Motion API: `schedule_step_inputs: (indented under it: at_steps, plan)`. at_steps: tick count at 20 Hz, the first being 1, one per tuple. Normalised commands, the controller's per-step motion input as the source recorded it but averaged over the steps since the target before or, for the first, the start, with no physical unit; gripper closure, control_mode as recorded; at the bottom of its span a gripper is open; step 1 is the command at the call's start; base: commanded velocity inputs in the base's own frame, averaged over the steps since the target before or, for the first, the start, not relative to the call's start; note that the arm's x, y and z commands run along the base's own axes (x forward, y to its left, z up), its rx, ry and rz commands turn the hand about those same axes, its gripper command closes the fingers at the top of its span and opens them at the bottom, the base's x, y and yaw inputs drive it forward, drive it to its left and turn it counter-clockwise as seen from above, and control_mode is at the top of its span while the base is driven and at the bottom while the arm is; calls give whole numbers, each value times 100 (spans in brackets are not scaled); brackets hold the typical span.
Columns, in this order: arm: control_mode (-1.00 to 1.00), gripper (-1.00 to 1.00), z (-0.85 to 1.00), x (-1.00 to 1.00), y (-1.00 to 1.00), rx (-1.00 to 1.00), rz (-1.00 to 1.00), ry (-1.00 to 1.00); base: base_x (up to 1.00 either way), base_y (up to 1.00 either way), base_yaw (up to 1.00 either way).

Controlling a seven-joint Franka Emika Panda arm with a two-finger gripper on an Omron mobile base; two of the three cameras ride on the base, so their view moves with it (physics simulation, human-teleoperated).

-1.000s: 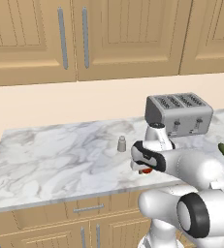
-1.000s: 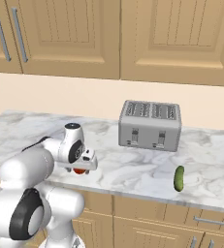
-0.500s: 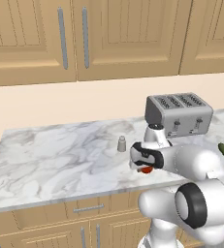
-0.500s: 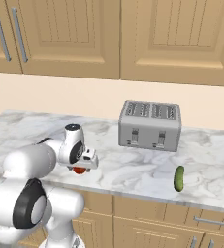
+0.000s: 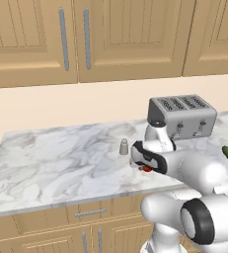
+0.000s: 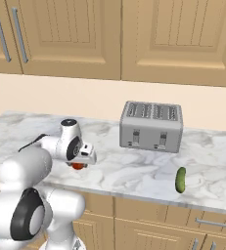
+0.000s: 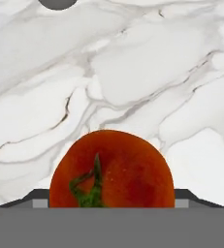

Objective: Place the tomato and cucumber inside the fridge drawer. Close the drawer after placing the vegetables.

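Gripper (image 5: 146,168) low over marble counter (image 5: 61,158), jaws either side of tomato (image 7: 111,169), gripping it. Tomato just off counter, some way from grey shaker (image 5: 124,147). Cucumber (image 6: 181,179) lying well apart, near counter's front edge, past toaster (image 6: 151,126). Risk: round glossy tomato squirting from off-centre pinch, rolling toward edge or knocking shaker over.
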Motion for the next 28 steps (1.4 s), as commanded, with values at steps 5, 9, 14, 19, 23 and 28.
schedule_step_inputs:
  at_steps: [5,9,14,19,23,28]
  plan:
    - [-100,100,100,-73,-7,0,-2,-14,0,0,0]
    - [-100,100,95,-81,0,0,-4,-7,0,0,0]
    - [-100,100,65,-100,0,0,-4,-20,0,0,0]
    - [-100,100,17,-87,0,0,-2,-19,0,0,0]
    - [-100,100,0,-15,1,0,0,1,0,0,0]
    - [-100,100,-2,-29,1,0,0,-15,0,0,0]
